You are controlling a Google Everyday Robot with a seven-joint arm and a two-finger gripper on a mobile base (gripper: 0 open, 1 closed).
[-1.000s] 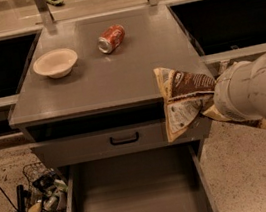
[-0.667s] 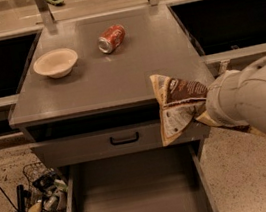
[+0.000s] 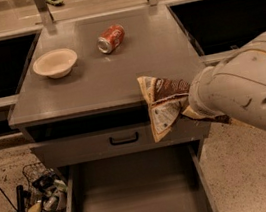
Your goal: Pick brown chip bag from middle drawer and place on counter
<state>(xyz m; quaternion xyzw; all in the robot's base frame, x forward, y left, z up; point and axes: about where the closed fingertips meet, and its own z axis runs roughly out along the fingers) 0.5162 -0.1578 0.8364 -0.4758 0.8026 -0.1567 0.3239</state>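
The brown chip bag [image 3: 163, 104] hangs in the air at the counter's front right edge, its top over the counter [image 3: 113, 78] and its white label hanging in front of the drawer front below. My gripper [image 3: 188, 107] is shut on the bag's right side, mostly hidden behind my white arm [image 3: 247, 91], which comes in from the right. The middle drawer [image 3: 138, 198] is pulled open below, with a bare grey floor.
An orange-red soda can [image 3: 111, 38] lies on its side at the back of the counter. A cream bowl [image 3: 55, 63] stands at the counter's left. A closed drawer front with a black handle [image 3: 124, 139] is above the open drawer. Cables and a wire basket [image 3: 43, 191] lie on the floor at left.
My arm has moved left with the chip bag, bringing the bag a little further along the counter's front right edge.
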